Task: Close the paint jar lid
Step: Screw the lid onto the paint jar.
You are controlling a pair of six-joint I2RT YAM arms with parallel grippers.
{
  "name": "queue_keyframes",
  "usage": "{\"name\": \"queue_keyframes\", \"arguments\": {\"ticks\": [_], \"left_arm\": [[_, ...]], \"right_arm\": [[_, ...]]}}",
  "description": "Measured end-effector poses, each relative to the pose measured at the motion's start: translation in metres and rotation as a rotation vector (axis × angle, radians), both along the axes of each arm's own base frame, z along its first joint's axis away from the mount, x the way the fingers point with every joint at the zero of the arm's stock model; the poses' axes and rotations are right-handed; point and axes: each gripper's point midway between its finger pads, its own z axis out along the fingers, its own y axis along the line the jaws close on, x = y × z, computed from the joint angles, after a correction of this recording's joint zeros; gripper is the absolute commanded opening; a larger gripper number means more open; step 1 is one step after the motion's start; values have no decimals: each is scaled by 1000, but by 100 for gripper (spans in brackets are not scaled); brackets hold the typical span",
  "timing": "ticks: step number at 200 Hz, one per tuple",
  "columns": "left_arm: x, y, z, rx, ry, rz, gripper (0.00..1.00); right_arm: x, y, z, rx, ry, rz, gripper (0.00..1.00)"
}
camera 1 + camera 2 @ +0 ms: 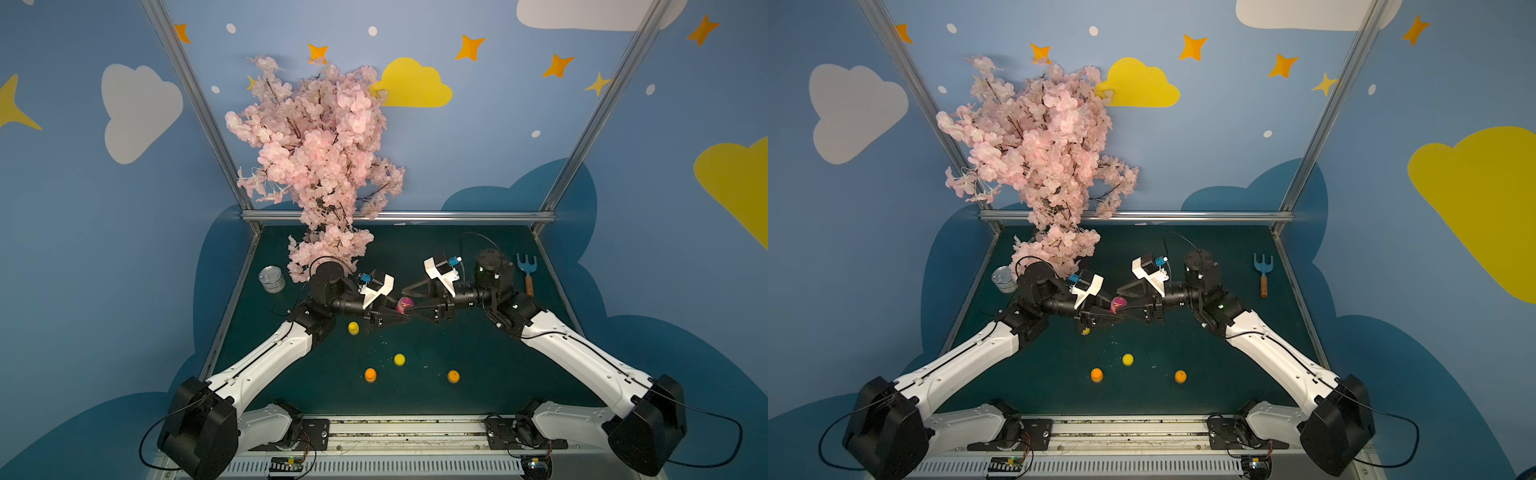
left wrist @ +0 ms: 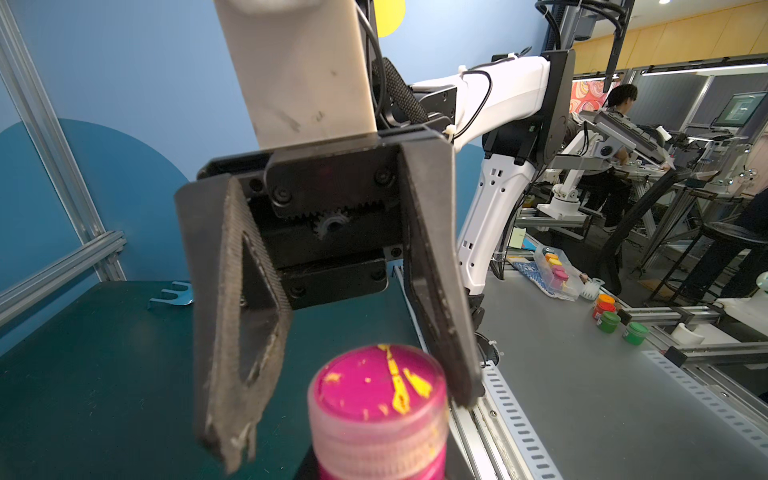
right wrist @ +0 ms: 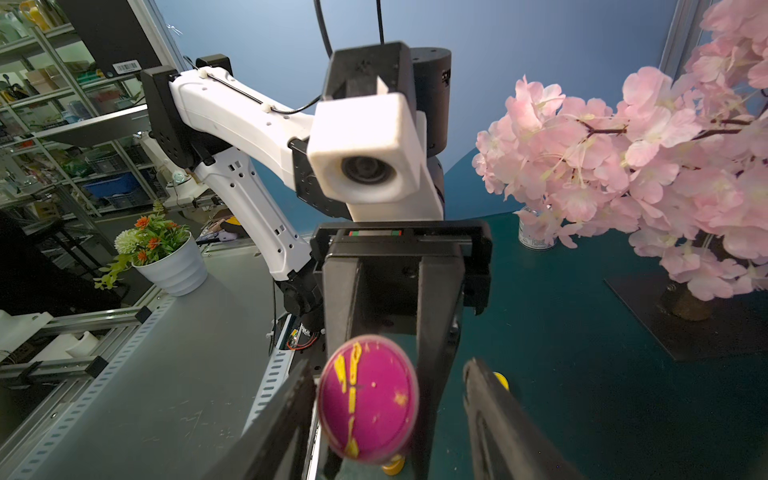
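Above mid-table, my left claw (image 1: 401,312) clamps the paint jar (image 1: 404,304) by its body, tipped rightward, so it cannot spin; my right claw (image 2: 349,424) straddles its magenta lid (image 2: 376,382), jaws apart, ready, I judge, to grip and twist. Below lie a tin can (image 1: 272,279), small yellow and orange jars (image 1: 399,359), a blue rake (image 1: 527,272) on green mat (image 1: 478,345); cloud-painted blue walls (image 1: 498,145) surround.
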Motion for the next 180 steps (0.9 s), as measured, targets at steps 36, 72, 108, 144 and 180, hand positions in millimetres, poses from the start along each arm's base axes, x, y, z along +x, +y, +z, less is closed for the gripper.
{"name": "queue_keyframes", "arguments": {"ticks": [36,72,108,144,180], "left_arm": [[1,0,-1,3,5,5,12],[2,0,-1,4,6,8,12],[9,0,-3,16,-20,56,10],[27,4,-1,36,-92,198,10],[46,8,-2,80,-175,363,9]], "right_arm": [[-2,1,0,1,0,5,28],[-3,2,0,1,1,7,12],[3,3,-2,-10,4,-27,0],[19,8,0,-32,14,-85,0],[36,14,-2,-70,37,-141,0]]}}
